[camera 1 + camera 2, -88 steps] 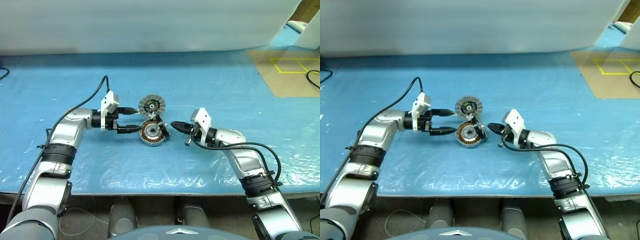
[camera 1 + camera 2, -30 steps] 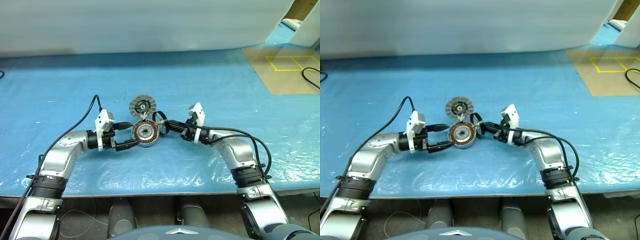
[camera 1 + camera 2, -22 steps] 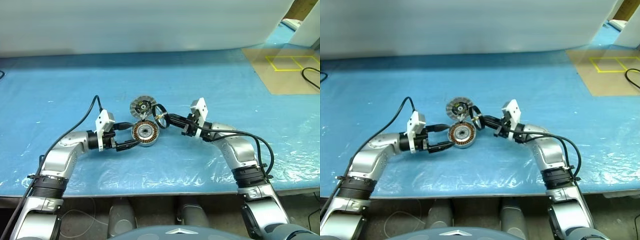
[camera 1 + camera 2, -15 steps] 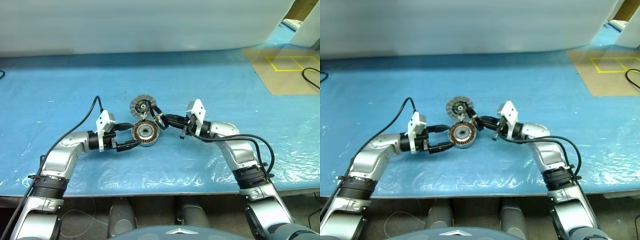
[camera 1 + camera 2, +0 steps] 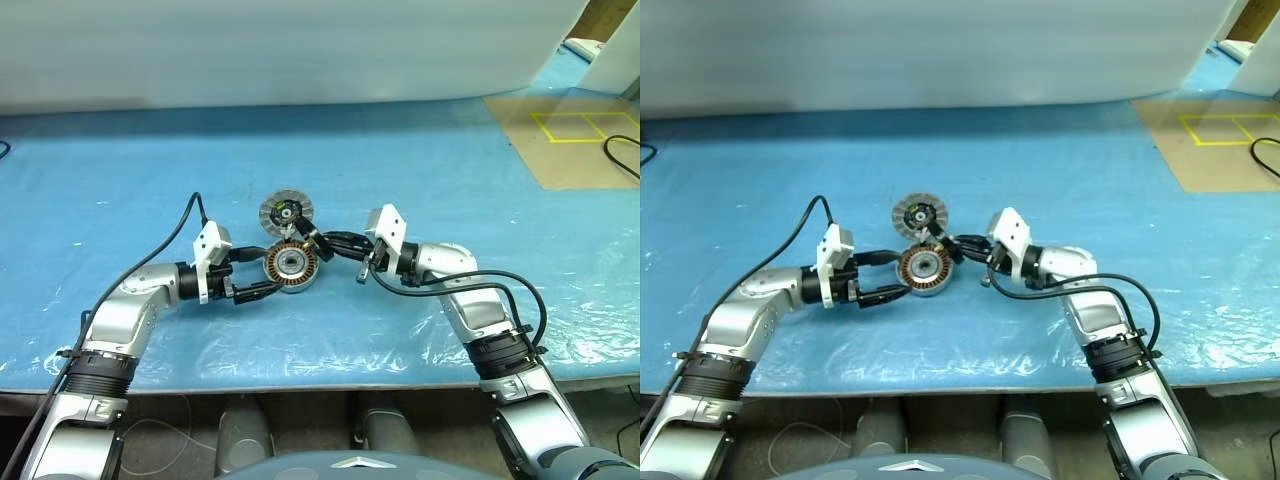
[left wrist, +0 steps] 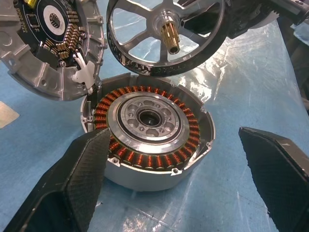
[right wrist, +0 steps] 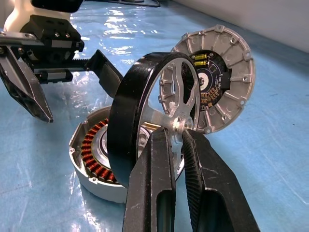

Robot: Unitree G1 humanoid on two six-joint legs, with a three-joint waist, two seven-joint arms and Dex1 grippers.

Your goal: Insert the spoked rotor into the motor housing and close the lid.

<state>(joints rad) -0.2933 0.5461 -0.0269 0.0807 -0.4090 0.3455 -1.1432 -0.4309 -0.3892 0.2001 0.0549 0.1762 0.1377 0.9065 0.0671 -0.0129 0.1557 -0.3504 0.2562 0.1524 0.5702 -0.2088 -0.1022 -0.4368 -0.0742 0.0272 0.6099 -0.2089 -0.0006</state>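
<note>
**Rotor held upright above the open housing, ready for alignment**

Since the picture a second back, the right gripper (image 7: 176, 145) has rolled its wrist and lifted slightly, and the spoked rotor (image 7: 145, 116), a black-rimmed round wheel with thin silver spokes and a brass shaft at its hub, still stands on edge. The left arm is unchanged.

**Right gripper.** Its two black fingers are pinched nearly closed on the rotor's central hub. Holding by the hub leaves the rim free, so nothing fouls the housing wall on entry.

**Left gripper.** The left gripper (image 6: 178, 183) is spread wide and grips nothing. Its fingers (image 6: 77, 179) flank the motor housing (image 6: 149, 130), a round shallow silver-grey metal shell with a ring of copper-brown windings around a silver centre, resting on the blue plastic-covered table (image 5: 430, 150). The placement appears intended to brace the shell against sliding; contact with the wall cannot be confirmed.

**Lid.** The lid (image 6: 53, 43), a round grey ribbed disc with a dark centre, is swung open on the housing's edge and leans away, keeping the cavity clear.

**Position of the rotor.** It hangs just above the housing's far edge, near the lid, not yet seated.

**Next requirement (judgement).** The rotor needs tipping flat, shaft toward the centre bore, then lowering squarely; a tilted entry risks jamming on the windings.
</note>
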